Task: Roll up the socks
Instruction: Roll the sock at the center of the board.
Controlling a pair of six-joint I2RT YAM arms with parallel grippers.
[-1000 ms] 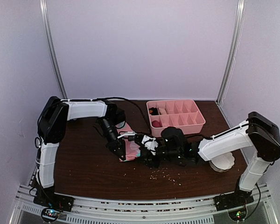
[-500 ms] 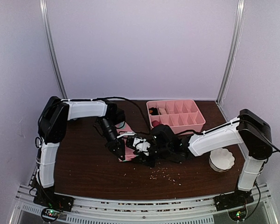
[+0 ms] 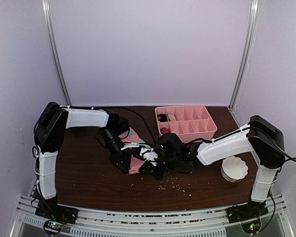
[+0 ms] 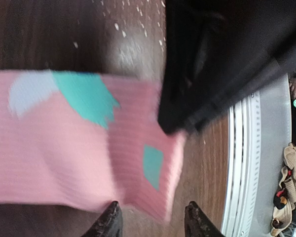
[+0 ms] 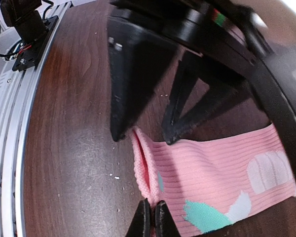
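- The left gripper [image 4: 152,213] has just let go. A second ago it was clenched on the near end of the pink sock [image 5: 212,173]; now its jaws stand apart, with that end lying loose between the tips.
- The pink sock lies mostly flat on the dark surface [image 3: 84,173] between the two arms. Its mint patches face up, and the near end is doubled into a small fold, so the roll itself looks barely begun.
- The right gripper [image 5: 152,213] has come in from the right and clenched. Its fingers now pinch that doubled end of the pink sock, where a second ago they stood open.
- In effect the sock's end has passed from the left side to the right. I judge that this frees the left gripper to re-grip or pin the fabric while the right turns the fold over.
- Crumbs [image 3: 175,185] speckle the surface just in front of the grippers.
- The pink tray [image 3: 211,129] sits behind, unmoved. I cannot make out the beige sock anywhere.
- A white bowl [image 3: 234,168] now shows fully at the far right, since the right arm has shifted leftward off it.
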